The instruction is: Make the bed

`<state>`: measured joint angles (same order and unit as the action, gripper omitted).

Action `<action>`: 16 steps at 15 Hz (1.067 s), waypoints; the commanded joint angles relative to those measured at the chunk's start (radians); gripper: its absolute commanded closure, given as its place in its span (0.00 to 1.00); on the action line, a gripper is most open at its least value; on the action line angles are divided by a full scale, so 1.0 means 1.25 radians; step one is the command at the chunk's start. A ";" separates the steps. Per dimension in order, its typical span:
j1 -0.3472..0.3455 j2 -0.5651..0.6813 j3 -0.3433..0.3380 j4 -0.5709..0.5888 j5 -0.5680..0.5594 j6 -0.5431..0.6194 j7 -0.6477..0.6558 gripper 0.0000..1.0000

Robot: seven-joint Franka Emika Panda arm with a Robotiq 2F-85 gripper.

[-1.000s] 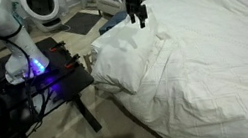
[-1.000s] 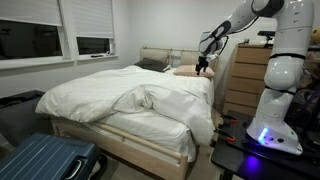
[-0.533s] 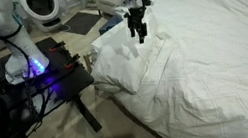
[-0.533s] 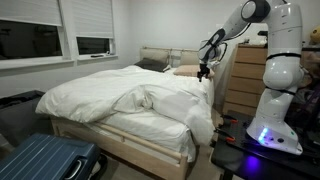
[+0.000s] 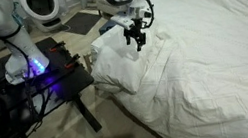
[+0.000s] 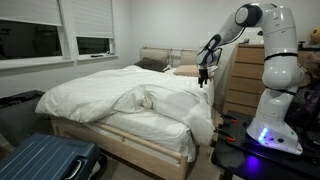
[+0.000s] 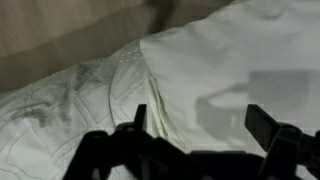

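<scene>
1. My gripper (image 5: 140,42) has its jaws wide apart, holding nothing, and hovers just above the duvet (image 5: 128,63).
2. Closing too shallow would, I judge, pinch only a thin fold that slips free. Going too deep could catch the linen underneath as well and drag both askew.
3. The bed (image 5: 213,54) lies directly beneath me. I am over its foot-end corner on the side nearest my base. In the wrist view a white fold (image 7: 148,80) runs down toward one side of my gripper.
</scene>
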<state>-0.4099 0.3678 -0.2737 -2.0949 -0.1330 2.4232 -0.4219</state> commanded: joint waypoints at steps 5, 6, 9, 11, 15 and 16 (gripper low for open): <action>-0.065 0.073 0.074 0.064 0.073 -0.017 -0.213 0.00; -0.074 0.077 0.084 0.066 0.087 -0.008 -0.239 0.00; -0.099 0.081 0.115 0.061 0.140 0.021 -0.332 0.00; -0.112 0.079 0.135 0.056 0.174 0.048 -0.403 0.00; -0.144 0.108 0.182 0.066 0.278 0.086 -0.531 0.00; -0.151 0.117 0.193 0.067 0.301 0.094 -0.559 0.00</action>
<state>-0.5607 0.4785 -0.0777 -2.0283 0.1659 2.5075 -1.0204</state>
